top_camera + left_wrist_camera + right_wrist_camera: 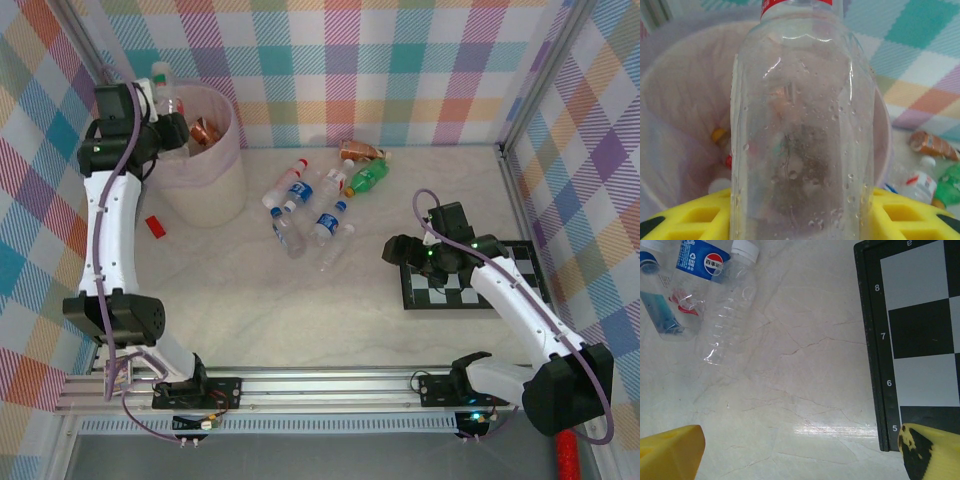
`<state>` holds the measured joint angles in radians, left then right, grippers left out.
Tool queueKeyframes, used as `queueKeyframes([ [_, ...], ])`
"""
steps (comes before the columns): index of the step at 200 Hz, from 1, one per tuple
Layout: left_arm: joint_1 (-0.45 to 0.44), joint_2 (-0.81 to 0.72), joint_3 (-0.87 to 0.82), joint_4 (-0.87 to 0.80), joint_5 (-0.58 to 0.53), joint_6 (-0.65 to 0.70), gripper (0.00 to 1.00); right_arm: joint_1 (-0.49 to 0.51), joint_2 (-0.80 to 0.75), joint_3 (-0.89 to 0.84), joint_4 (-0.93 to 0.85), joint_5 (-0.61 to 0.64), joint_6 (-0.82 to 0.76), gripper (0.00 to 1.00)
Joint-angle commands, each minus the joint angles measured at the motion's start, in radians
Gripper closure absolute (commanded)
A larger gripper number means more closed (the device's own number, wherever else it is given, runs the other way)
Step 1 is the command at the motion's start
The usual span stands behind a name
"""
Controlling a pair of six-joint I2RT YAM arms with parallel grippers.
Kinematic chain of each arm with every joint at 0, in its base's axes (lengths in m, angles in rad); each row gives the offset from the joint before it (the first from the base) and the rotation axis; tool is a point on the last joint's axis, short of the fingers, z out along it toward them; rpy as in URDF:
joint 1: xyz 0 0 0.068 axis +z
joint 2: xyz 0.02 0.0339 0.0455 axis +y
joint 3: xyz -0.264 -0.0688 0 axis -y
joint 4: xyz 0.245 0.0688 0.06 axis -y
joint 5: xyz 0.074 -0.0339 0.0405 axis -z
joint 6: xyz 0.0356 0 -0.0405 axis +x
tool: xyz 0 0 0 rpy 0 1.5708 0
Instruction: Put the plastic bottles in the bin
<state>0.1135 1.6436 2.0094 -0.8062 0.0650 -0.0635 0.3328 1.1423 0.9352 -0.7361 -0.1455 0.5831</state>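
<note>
Top external view: the left gripper (172, 128) is raised over the near-left rim of the bin (205, 180), which stands at the far-left corner of the bench (250, 310). Its claw is closed on the held bottle (163, 82), a clear one with a red label, standing upright above the fingers. In the left wrist view that held bottle (802, 125) blocks most of the sight between the yellow pads (695, 216), with the bin (680, 70) directly below it and a few bottles lying at its bottom, too blurred to tell apart.

A brown-wrapped bottle (205, 130) lies inside the bin near its far wall. A small red block (155, 226) lies on the bench just left of the bin.

The loose bottles (305, 205) lie scattered mid-bench, right of the bin, with a green bottle (368, 177) and another brown one (360, 150) toward the far edge.

The right gripper (395, 250) hovers at the left edge of the checkerboard (440, 297), near the bench's right side. In the right wrist view its claw (800, 455) is spread wide and empty over bare bench, a clear capped bottle (732, 305) lying ahead of it.
</note>
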Motion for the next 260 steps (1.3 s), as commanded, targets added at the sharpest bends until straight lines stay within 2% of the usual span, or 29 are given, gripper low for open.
queueKeyframes([
  [1,0.051,0.061,0.09,0.05,0.034,-0.028,1.0,-0.006,0.0,0.01,-0.015,0.004,-0.014,0.01],
  [34,0.058,0.176,0.19,0.035,0.083,0.021,1.0,-0.007,-0.006,-0.003,-0.008,-0.003,-0.009,0.01],
  [82,0.058,0.396,0.447,-0.146,0.098,0.071,1.0,-0.006,-0.006,-0.005,-0.001,-0.016,-0.009,0.01],
  [112,0.042,0.415,0.435,-0.197,0.047,0.126,1.0,-0.005,-0.002,-0.017,0.032,-0.044,-0.005,0.01],
  [155,0.041,0.443,0.412,-0.258,0.071,0.165,1.0,-0.006,0.017,-0.024,0.065,-0.076,-0.004,0.01],
  [171,0.04,0.44,0.396,-0.257,0.087,0.169,0.89,-0.006,0.016,-0.024,0.068,-0.076,-0.005,0.01],
  [185,0.039,0.436,0.39,-0.257,0.096,0.169,0.76,-0.006,0.018,-0.026,0.069,-0.075,-0.005,0.01],
  [241,0.035,0.433,0.386,-0.264,0.106,0.171,0.4,-0.005,0.017,-0.022,0.065,-0.075,-0.012,0.01],
  [260,0.032,0.422,0.373,-0.249,0.101,0.179,0.24,-0.005,0.016,-0.02,0.063,-0.074,-0.012,0.01],
])
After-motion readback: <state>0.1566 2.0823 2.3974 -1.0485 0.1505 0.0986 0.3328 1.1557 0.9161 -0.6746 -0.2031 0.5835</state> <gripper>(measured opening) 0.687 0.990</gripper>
